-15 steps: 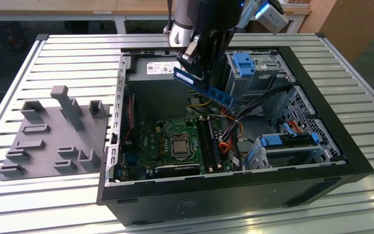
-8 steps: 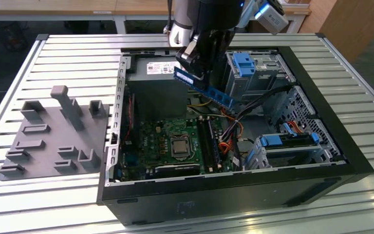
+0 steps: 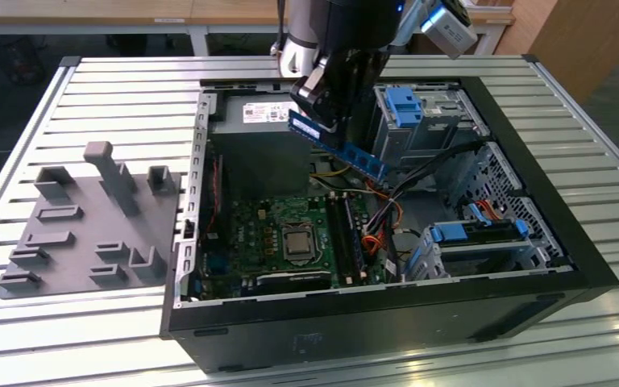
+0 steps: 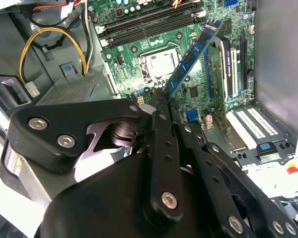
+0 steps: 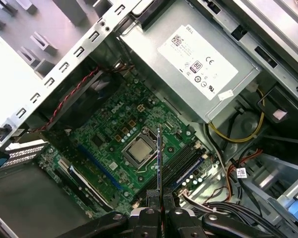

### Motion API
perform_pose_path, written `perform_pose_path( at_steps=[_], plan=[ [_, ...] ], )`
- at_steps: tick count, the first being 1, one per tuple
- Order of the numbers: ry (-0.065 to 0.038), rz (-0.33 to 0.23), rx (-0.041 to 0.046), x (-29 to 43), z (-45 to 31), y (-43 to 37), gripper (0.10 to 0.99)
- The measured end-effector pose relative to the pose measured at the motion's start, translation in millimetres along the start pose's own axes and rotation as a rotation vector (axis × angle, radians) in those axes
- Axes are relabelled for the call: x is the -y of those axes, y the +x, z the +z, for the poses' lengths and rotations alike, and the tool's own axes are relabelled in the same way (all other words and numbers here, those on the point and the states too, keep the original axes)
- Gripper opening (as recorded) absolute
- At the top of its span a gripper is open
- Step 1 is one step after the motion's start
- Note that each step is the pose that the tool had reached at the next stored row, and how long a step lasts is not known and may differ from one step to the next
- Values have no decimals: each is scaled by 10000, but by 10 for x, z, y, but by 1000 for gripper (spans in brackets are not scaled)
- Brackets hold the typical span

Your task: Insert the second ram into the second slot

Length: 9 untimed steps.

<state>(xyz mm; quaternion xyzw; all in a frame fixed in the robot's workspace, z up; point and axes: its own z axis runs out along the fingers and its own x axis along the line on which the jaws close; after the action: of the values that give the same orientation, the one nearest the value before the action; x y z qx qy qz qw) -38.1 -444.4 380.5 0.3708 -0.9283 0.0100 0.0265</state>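
- The jaws are pressed together on the middle of the second ram point(image 3: 337, 147), pinching the board across its flat faces. In the first wrist view the second ram point(image 5: 159, 153) appears edge-on as a thin line rising from between them.
- Location: the second ram hangs in the air over the open computer case point(image 3: 374, 322), above the motherboard point(image 3: 251, 234). It touches nothing but the jaws. In the exterior view it lies toward 12 o'clock from the memory slots point(image 3: 344, 235), apart from them.
- Risk, pivoting: the grip covers the middle only. Any contact at a free end could probably lever the board round in the pinch, so that it meets the slot skewed.
- Risk, misalignment: in the exterior view the slots run from 12 to 6 o'clock, while the board does not lie along that line. Lowered at this heading, its edge would likely land across the slot walls rather than in the groove.
- Risk, snagging: the cable bundle point(image 3: 380, 230) lies just beside the slots at 3 o'clock and could catch a free end.
- Orientation: in the exterior view the long axis runs from 10 to 4 o'clock. One free end is at 10 o'clock. The other free end points toward 4 o'clock and slopes down toward the motherboard.
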Motion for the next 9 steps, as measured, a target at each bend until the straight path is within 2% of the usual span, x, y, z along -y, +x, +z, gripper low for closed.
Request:
perform_pose_path(
  at_steps=[9],
  plan=[
    [-13, 232, 1, 0, 0, 0, 137]
  ],
)
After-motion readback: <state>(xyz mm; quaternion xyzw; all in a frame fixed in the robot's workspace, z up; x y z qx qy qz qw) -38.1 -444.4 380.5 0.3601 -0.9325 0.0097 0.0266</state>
